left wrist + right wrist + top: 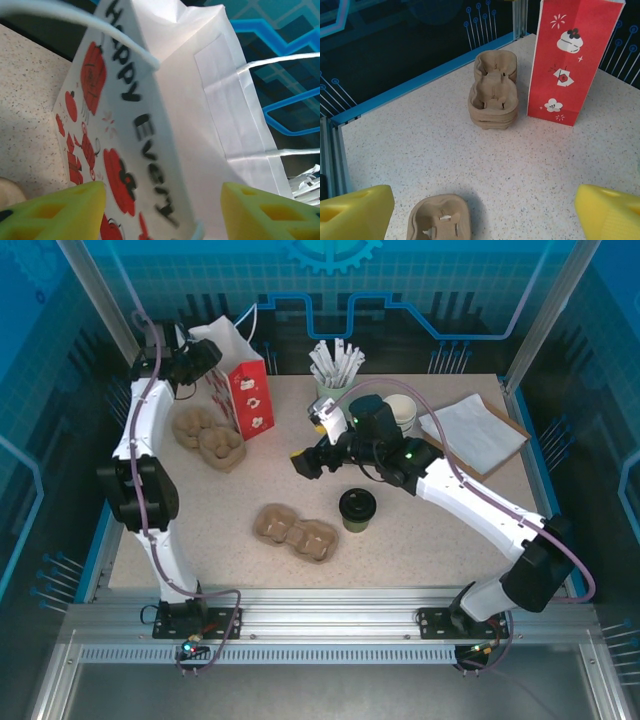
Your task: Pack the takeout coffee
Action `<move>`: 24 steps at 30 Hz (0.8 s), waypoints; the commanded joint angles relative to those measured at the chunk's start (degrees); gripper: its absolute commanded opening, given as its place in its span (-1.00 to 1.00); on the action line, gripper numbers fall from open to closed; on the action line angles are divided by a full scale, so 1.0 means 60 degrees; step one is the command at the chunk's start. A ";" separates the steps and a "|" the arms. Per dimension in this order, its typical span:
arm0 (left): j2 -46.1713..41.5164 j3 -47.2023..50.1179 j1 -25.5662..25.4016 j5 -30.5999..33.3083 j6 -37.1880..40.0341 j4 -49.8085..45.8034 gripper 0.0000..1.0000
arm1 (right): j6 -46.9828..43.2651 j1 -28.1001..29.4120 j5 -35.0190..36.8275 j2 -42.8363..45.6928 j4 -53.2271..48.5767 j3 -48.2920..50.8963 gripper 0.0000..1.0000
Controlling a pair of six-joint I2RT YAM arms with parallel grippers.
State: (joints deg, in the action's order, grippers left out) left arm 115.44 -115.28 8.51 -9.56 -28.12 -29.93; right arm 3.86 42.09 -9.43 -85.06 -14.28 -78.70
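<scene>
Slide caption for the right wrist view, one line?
Open right end effector facing a single pulp cup carrier, with stacked carriers beside the red gift bag beyond.

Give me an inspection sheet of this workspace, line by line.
Surface: speckled tabletop, no spills seen.
Job's things: lidded green cup upright, lid on, apart from the single carrier; red-and-white bag standing at the back left.
Clutter: carrier stack, lidless cups, stirrer holder, paper sheets.
Grippers: left gripper open, astride the bag's top edge; right gripper open, empty, above the table.
Cables: a cable looped along each arm.
Surroundings: blue panels, aluminium frame.
</scene>
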 commanded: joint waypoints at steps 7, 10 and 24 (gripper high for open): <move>0.0400 -0.0562 0.0002 -0.0468 -0.0440 -0.0124 0.06 | -0.0102 0.0149 0.0281 -0.0252 0.0070 -0.0346 0.89; 0.0459 -0.0547 -0.0013 -0.0507 -0.0456 -0.0094 -0.10 | -0.0102 0.0141 0.0299 -0.0260 -0.0050 -0.0375 0.89; 0.0273 -0.0976 -0.0009 -0.0434 -0.0519 -0.0121 -0.73 | -0.0165 0.0172 0.0443 -0.0013 -0.0496 -0.0286 0.89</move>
State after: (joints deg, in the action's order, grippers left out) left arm 117.38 -117.84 8.51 -11.42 -31.40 -30.22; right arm 3.77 42.13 -7.49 -86.13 -16.21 -79.40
